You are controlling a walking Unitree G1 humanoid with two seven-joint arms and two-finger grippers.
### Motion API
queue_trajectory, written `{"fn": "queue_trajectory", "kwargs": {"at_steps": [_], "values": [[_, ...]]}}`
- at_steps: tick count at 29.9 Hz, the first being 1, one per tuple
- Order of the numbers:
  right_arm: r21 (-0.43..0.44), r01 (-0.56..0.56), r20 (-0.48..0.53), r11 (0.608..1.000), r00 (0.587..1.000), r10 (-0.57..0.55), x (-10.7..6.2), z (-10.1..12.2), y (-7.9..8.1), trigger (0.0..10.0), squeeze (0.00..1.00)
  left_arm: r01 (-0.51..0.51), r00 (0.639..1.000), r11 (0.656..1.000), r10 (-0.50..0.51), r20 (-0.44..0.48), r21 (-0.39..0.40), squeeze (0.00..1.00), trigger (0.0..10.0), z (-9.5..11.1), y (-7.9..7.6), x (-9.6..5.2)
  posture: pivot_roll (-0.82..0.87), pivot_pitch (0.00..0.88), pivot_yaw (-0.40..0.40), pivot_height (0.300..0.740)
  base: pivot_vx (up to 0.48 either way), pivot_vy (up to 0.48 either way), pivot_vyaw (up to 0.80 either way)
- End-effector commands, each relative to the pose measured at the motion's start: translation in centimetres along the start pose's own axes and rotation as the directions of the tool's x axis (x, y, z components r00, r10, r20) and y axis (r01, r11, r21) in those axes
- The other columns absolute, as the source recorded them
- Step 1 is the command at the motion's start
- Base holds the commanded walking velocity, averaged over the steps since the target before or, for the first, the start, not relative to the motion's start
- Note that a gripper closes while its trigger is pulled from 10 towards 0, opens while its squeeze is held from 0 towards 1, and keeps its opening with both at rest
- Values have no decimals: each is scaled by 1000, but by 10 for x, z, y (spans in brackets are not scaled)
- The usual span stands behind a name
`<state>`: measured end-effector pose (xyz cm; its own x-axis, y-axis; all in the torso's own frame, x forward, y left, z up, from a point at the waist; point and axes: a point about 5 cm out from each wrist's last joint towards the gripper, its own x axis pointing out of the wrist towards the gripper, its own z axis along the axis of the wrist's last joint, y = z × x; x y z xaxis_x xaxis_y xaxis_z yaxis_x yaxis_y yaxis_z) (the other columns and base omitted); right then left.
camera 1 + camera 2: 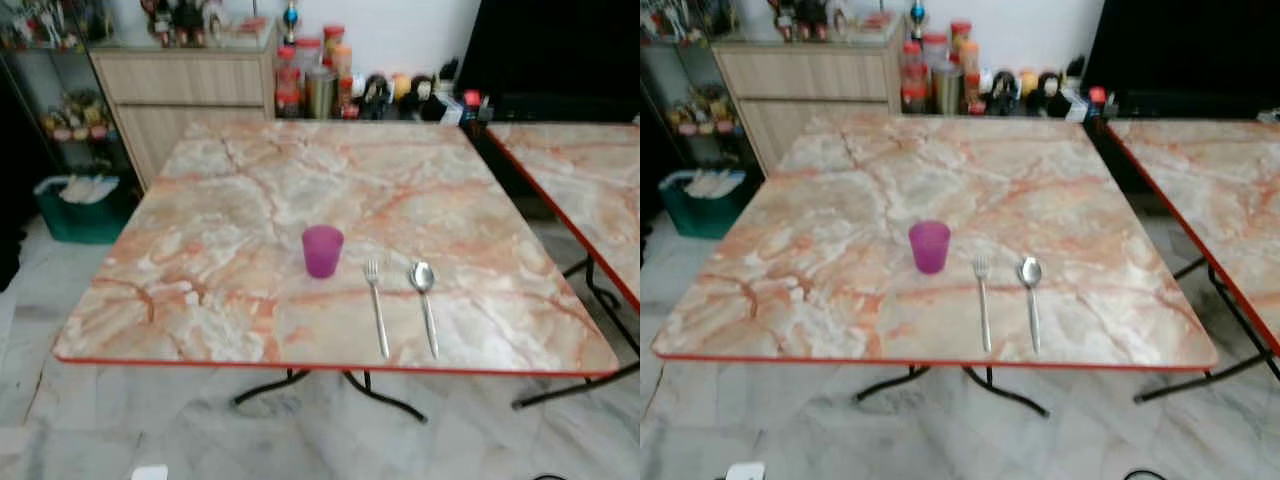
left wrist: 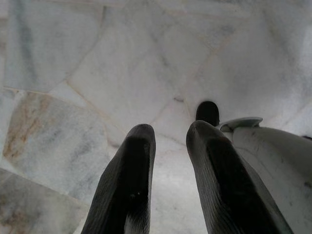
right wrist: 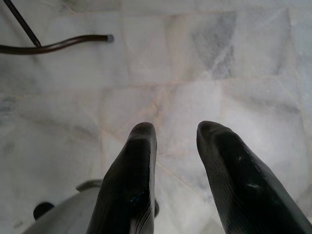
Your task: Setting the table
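Note:
A purple cup (image 1: 322, 250) stands upright on the marble-patterned table (image 1: 250, 190), towards its near edge. Just right of the cup lie a silver fork (image 1: 377, 305) and a silver spoon (image 1: 425, 300), side by side with their handles towards me. My left gripper (image 2: 168, 139) hangs over the pale marble floor, its fingers a little apart and nothing between them. My right gripper (image 3: 175, 134) hangs the same way, open and empty, with a black table foot (image 3: 58, 45) on the floor beyond it.
A second marble table (image 1: 590, 180) stands close on the right. Behind the tables are a wooden cabinet (image 1: 185, 95), several jars and bottles (image 1: 320, 80) on a raised surface, and a green bin (image 1: 80, 205) at the left. Black table legs (image 1: 385, 395) curve over the floor.

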<state>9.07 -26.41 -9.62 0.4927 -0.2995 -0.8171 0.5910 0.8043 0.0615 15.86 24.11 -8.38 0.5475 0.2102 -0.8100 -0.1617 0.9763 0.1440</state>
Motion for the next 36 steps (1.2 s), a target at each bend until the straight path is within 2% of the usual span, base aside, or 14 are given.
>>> {"fn": "queue_trajectory", "kwargs": {"at_steps": [1,10,11,13,15,24,25,26,27,28,30,31,33,36], "values": [[8,19,-18,1000,1000,-19,-2,-5,-6,10000,0,-22,1000,999,21,-15,-29,0,10000,-5,1,-1,17,44,-33,740,0,0,0],[11,19,-20,1000,1000,-19,-2,-6,-6,10000,0,-174,985,970,175,-9,-167,0,10000,-9,7,-3,29,50,-32,740,0,0,0],[12,19,-21,1000,1000,-18,-2,-6,-6,10000,0,-322,937,920,344,64,-222,0,10000,16,48,-5,29,50,-32,740,0,0,0],[13,19,-21,1000,1000,-18,-2,-6,-6,10000,0,-371,912,896,401,87,-242,0,10000,25,62,-6,29,50,-32,740,0,0,0],[13,18,-23,1000,1000,-18,-2,-7,-6,10000,0,-512,804,798,575,149,-319,0,10000,48,97,-16,40,52,-33,740,0,0,0],[13,19,-22,1000,1000,-18,-2,-6,-5,10000,0,-570,649,689,712,269,-448,0,10000,89,124,-30,37,51,-33,740,0,0,0],[12,19,-22,1000,1000,-18,-2,-6,-5,10000,0,-563,598,680,727,336,-469,0,10000,111,129,-35,38,50,-34,740,0,0,0],[11,18,-22,1000,1000,-18,-2,-6,-5,10000,0,-531,501,685,728,467,-498,0,10000,156,132,-47,38,50,-34,740,0,0,0],[11,18,-21,1000,1000,-18,-2,-6,-5,10000,0,-494,468,701,713,522,-514,0,10000,176,130,-52,38,51,-34,740,0,0,0],[11,18,-21,1000,1000,-18,-2,-6,-5,10000,0,-494,468,701,713,522,-514,0,10000,176,130,-52,38,51,-34,740,0,0,0],[12,19,-21,1000,1000,-19,-2,-6,-5,10000,0,-313,457,811,585,670,-494,0,10000,221,111,-60,37,50,-33,740,0,0,0],[12,19,-21,1000,1000,-19,-2,-6,-5,10000,0,-313,457,811,585,670,-494,0,10000,221,111,-60,37,50,-33,740,0,0,0],[13,20,-21,1000,1000,-19,-2,-6,-5,10000,0,-124,436,931,363,824,-344,0,10000,263,74,-69,32,50,-30,740,0,0,0],[15,22,-16,1000,1000,-22,-3,-6,-6,10000,0,49,404,977,173,898,-210,0,10000,291,35,-78,28,51,-26,740,0,0,0]]}}
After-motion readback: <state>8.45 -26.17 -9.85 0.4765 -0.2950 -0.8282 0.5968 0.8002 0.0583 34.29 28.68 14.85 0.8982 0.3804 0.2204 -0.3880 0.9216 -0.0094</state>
